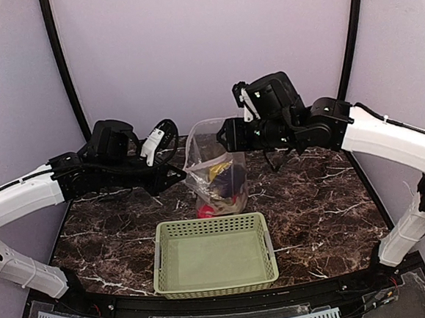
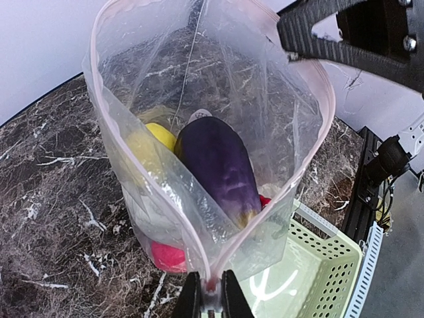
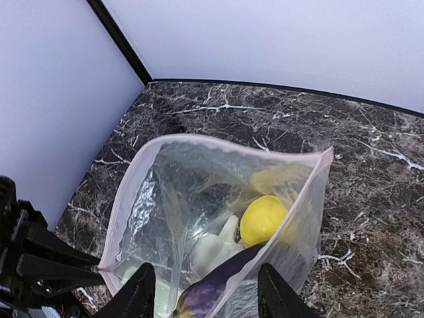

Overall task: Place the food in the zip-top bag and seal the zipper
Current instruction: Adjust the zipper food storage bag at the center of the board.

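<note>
Food is in: eggplant (image 2: 218, 165), yellow pepper (image 2: 156, 140), a red piece (image 2: 169, 257) and something white sit low in the bag (image 1: 215, 175), which stands upright on the table (image 1: 326, 194) just behind the basket (image 1: 217, 287). Nothing shows in the basket.

Left gripper (image 2: 211, 295) is pinched tight on one end of the zip strip (image 3: 238, 147). Right gripper (image 3: 206, 266) is spread wide at the opposite rim, with no clear grip.

Mouth gapes, so sealing is left. Slider not visible. Pieces at the bottom are blurred by crinkled plastic and can't be counted.
</note>
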Robot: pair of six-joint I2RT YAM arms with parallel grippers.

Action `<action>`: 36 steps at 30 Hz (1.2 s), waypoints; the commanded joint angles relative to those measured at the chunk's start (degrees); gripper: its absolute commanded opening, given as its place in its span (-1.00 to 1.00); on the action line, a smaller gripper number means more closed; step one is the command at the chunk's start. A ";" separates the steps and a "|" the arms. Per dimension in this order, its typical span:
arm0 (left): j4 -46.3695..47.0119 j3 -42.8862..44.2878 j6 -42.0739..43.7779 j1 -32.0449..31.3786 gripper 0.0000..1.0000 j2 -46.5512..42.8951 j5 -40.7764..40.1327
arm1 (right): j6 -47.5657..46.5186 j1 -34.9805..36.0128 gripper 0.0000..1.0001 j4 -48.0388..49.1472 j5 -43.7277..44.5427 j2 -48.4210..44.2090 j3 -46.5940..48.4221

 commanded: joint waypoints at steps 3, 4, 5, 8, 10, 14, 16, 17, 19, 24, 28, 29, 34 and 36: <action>0.52 2.16 0.28 -0.33 -0.99 0.02 0.27 | -6.05 -4.96 0.26 -6.30 -4.97 -0.19 5.69; 0.47 2.20 0.37 -0.27 -0.99 0.03 0.28 | -6.90 -6.09 0.31 -7.25 -6.42 0.10 6.24; 0.46 2.33 0.40 -0.33 -0.99 0.15 0.44 | -8.00 -6.86 0.36 -8.04 -8.24 0.52 6.93; 0.37 2.75 0.33 -0.37 -0.99 0.56 0.89 | -10.92 -8.79 0.39 -11.90 -11.09 2.90 10.31; 0.13 3.14 0.29 -0.34 -0.99 0.91 1.00 | -12.48 -9.07 0.36 -14.71 -10.34 4.94 12.68; -0.26 3.78 0.45 -0.39 -0.99 1.25 0.83 | -13.65 -9.40 0.29 -15.97 -8.81 5.98 13.53; -0.46 4.00 0.63 -0.39 -0.99 1.33 0.63 | -13.78 -9.72 0.24 -16.17 -7.53 6.31 13.65; -0.62 4.08 0.83 -0.35 -0.99 1.42 0.59 | -13.72 -9.89 0.20 -16.54 -6.25 6.42 13.89; -1.23 4.41 1.05 -0.39 -0.99 1.56 0.33 | -13.56 -10.23 0.13 -17.14 -4.29 6.73 14.22; -2.77 5.88 2.07 -0.37 -0.99 1.90 -0.35 | -12.88 -10.92 -0.45 -17.84 -1.46 7.00 15.15; -6.51 10.81 4.05 -0.39 -0.99 3.04 -2.17 | -11.98 -10.93 -0.89 -20.41 1.41 6.02 18.69; -7.97 13.26 4.53 -0.39 -0.99 3.30 -2.70 | -11.80 -10.93 -0.95 -21.24 1.95 5.44 19.54; -11.63 20.79 7.42 -0.37 -0.99 6.08 -2.65 | -10.02 -10.93 -1.00 -23.39 3.18 0.63 19.45; -13.00 23.15 9.11 -0.34 -0.99 7.47 -2.21 | -8.73 -10.93 -1.00 -23.98 2.93 -1.20 17.65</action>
